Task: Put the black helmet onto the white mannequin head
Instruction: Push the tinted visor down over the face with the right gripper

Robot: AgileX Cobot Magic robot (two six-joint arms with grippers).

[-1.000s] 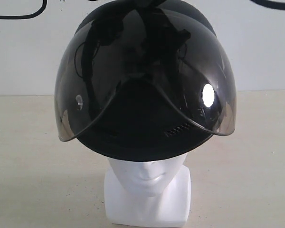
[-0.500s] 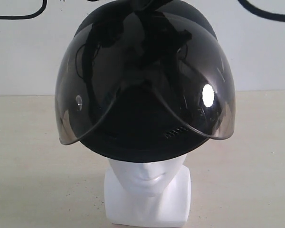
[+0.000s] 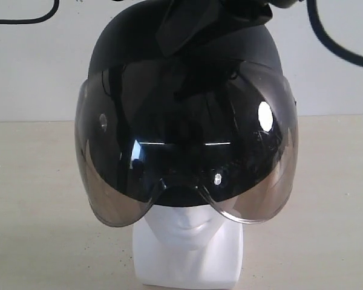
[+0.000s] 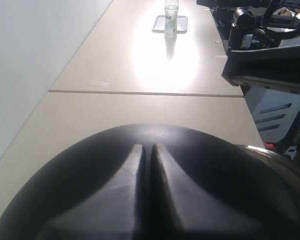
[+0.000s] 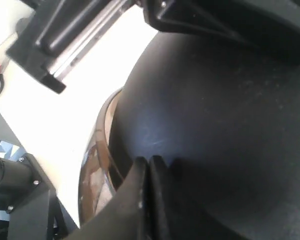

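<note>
The black helmet (image 3: 118, 57) sits over the white mannequin head (image 3: 190, 244), whose mouth, chin and square base show below it. Its smoky visor (image 3: 187, 157) hangs down in front and covers the upper face. A dark arm part (image 3: 193, 21) lies on the crown; I cannot tell which arm it belongs to. In the left wrist view my left gripper (image 4: 149, 148) is shut, its fingers pressed together and lying on the helmet shell (image 4: 80, 180). My right gripper (image 5: 149, 161) is also shut, tips against the shell (image 5: 215, 100) near the visor edge (image 5: 102, 150).
A pale table (image 3: 36, 199) runs back to a white wall (image 3: 30, 72), and black cables (image 3: 342, 45) hang at the top. The left wrist view shows a clear bottle (image 4: 171, 17) on a small tray (image 4: 183, 23) far down the table, with robot hardware (image 4: 270, 60) beside it.
The visor has swung down from its raised position to cover the upper face. The shell's crown now shows, with a dark arm part lying on it.
</note>
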